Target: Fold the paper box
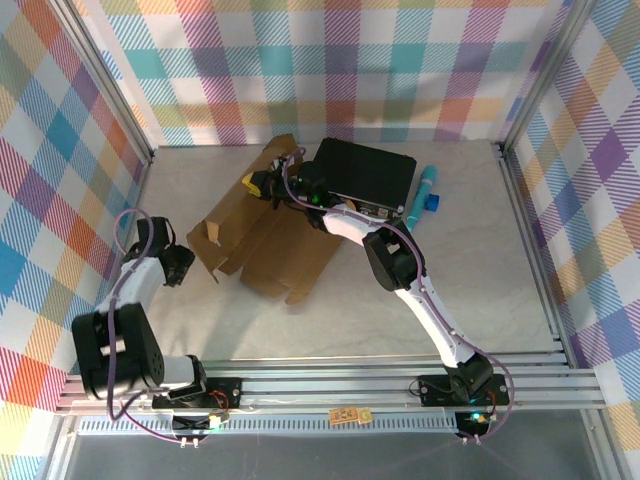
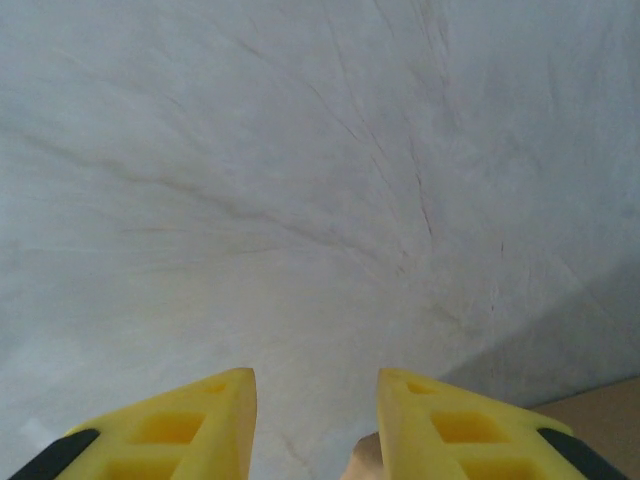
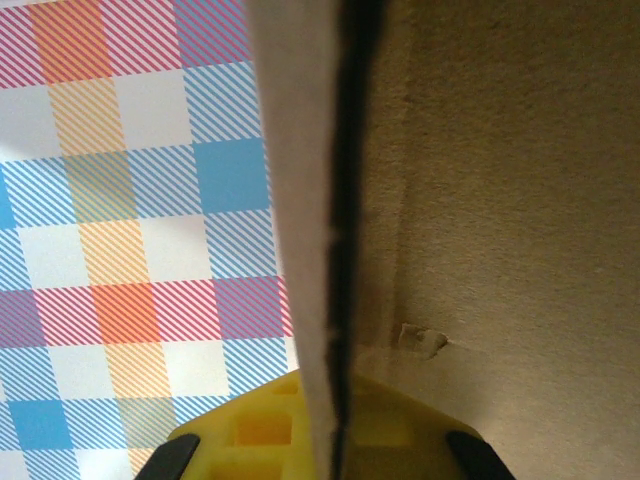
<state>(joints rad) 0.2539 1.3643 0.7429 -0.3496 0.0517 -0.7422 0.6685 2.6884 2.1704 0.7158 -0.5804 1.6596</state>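
Box (image 1: 285, 250) lies mid-table, half-formed, with its far flap raised beside the black case (image 1: 365, 172). Right jaws are pinched on that flap's edge; in the wrist view the cardboard runs straight between them. Left jaws are apart, holding nothing, over bare table (image 2: 300, 150) just beside the box's left corner.

Risks:
- Nothing pins the base, so pulling the flap may drag the whole sheet.
- The thin-edge grip could slip, or crease the board off its score line.
- The flap may catch the case.

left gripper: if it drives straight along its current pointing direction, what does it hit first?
Probably the bare table. The left gripper is open, and the paper box corner lies off to the side.
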